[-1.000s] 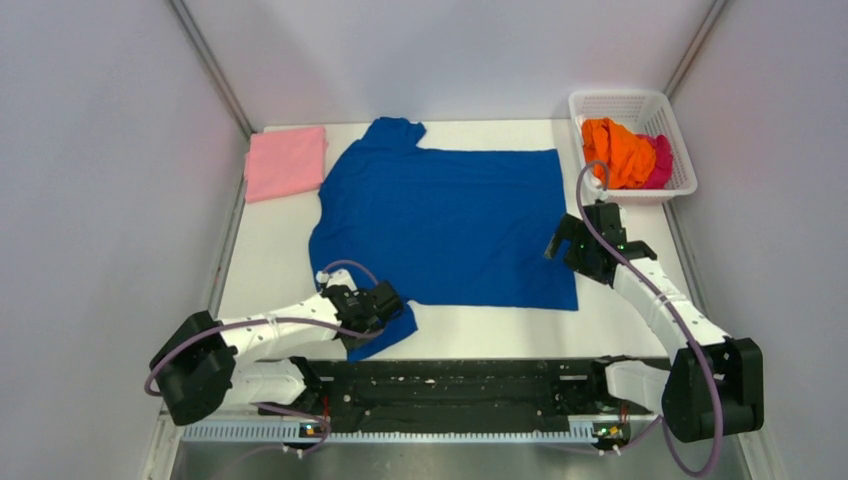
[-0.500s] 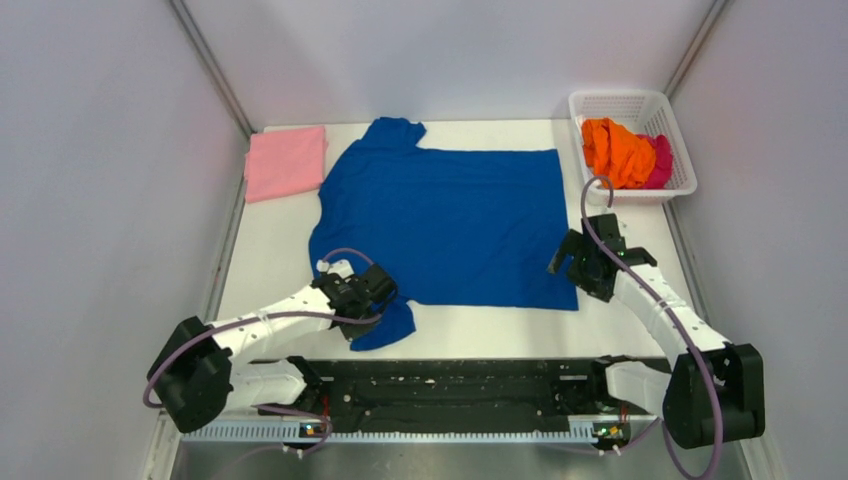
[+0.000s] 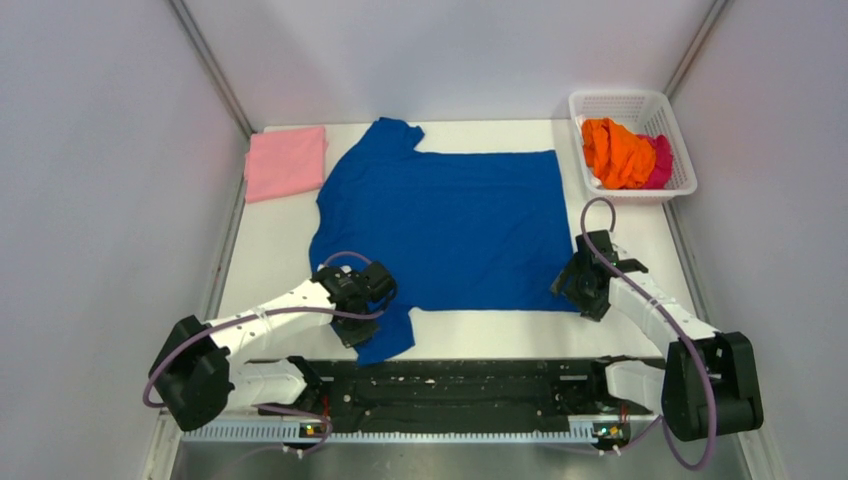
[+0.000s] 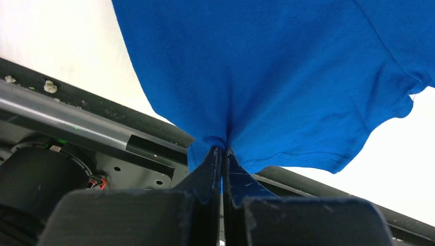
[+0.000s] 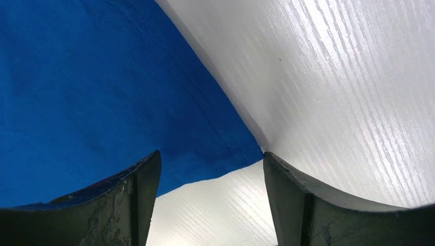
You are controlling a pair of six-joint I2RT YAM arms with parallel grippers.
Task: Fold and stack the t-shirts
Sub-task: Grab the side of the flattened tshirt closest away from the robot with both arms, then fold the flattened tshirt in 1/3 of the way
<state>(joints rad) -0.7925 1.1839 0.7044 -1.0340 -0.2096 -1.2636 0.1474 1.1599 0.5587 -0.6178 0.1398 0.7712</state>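
Observation:
The royal blue t-shirt [image 3: 440, 225] lies spread flat in the middle of the table, print hidden. My left gripper [image 3: 362, 318] is shut on its near-left sleeve; in the left wrist view the blue cloth [image 4: 267, 77] bunches into the closed gripper [image 4: 223, 149]. My right gripper [image 3: 580, 292] is open, low over the shirt's near-right bottom corner; in the right wrist view that gripper [image 5: 211, 164] straddles the hem corner [image 5: 241, 148]. A folded pink t-shirt [image 3: 286, 160] lies at the far left. Orange [image 3: 618, 152] and magenta [image 3: 660, 160] t-shirts sit crumpled in the basket.
A white mesh basket [image 3: 622, 102] stands at the far right corner. The black arm-mount rail [image 3: 460, 385] runs along the near table edge, close under the left gripper. Grey walls enclose the table on three sides.
My left gripper has closed on the sleeve. My right gripper has moved nearer, from beside the shirt's right edge down to its near-right corner.

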